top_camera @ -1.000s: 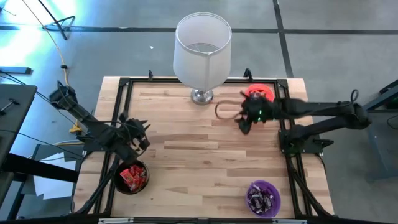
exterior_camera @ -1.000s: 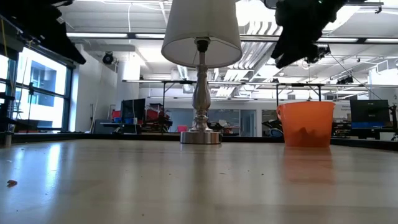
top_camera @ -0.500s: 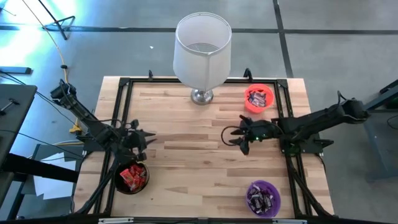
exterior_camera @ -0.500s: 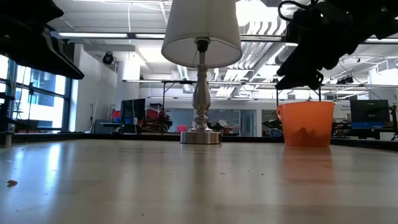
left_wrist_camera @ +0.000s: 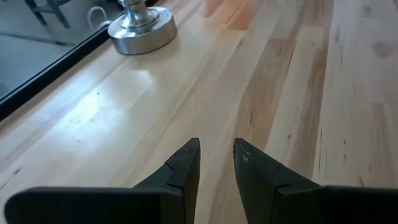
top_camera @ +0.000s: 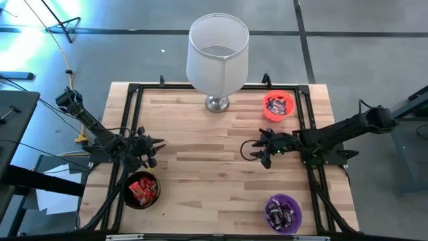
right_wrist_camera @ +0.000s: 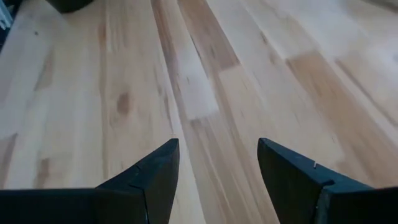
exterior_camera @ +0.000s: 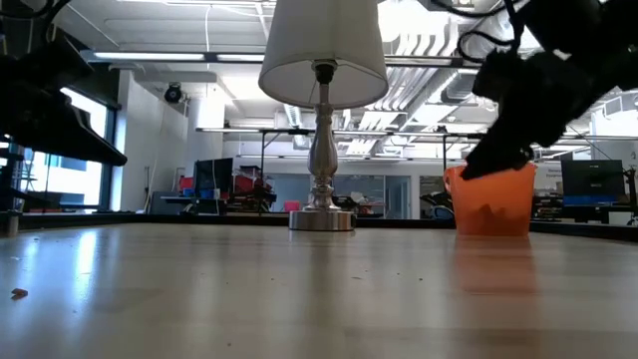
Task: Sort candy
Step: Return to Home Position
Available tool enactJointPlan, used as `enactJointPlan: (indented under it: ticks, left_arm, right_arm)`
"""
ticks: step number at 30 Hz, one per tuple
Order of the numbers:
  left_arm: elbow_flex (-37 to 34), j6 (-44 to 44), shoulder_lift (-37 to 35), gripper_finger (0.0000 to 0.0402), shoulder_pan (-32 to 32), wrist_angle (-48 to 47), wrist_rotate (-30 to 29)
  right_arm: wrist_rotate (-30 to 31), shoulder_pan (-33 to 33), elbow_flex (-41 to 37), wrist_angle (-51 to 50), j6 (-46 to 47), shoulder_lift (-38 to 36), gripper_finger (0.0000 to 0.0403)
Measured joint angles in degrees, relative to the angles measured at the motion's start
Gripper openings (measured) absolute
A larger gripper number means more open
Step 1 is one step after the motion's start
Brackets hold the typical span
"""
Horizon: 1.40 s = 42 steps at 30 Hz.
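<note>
Hovering low over pale wooden plank table (top_camera: 200, 175): left gripper (left_wrist_camera: 216, 149) barely parted, empty; right gripper (right_wrist_camera: 217, 147) half open, likewise gripping nothing.

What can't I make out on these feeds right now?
- Low view: the orange bowl's own wall hides what is inside it.
- High view: the candy in the purple bowl is too small to count.
- Right wrist view: a dark object is cut off by the edge and cannot be identified.
- High view: the lamp shade hides the table beneath it.
</note>
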Motion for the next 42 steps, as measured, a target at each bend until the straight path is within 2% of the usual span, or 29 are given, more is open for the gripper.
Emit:
enactJointPlan:
  ticks: [5,10,18,24,29,34,42]
  left_arm:
    - [-1.5,0.0,-2.2,0.0085,0.0,0.2,0.0]
    - [-1.5,3.3,-3.4,0.0085,0.0,0.2,1.6]
    - [-1.5,3.4,-4.6,0.0085,0.0,0.2,1.6]
    - [-1.5,3.0,-4.8,0.0085,0.0,0.2,1.7]
    - [-1.5,2.8,-4.8,0.0085,0.0,0.2,1.7]
    - [-1.5,2.8,-4.8,0.0085,0.0,0.2,1.8]
    - [-1.5,2.7,-4.8,0.0085,0.0,0.2,1.8]
  right_arm:
    - [0.0,0.0,-5.2,4.9,3.4,0.0,0.0211]
    - [-0.2,0.0,-11.4,15.0,4.5,0.0,0.0211]
    - [0.4,0.0,-19.3,28.7,7.7,0.0,0.0211]
    - [1.6,0.0,-19.7,27.7,5.5,0.0,0.0211]
    - [7.5,-0.1,-19.7,21.5,3.6,0.0,0.0211]
    - [5.4,-0.1,-19.7,14.1,8.1,-0.1,0.0211]
    - [6.3,0.0,-19.7,16.2,5.2,0.0,0.0211]
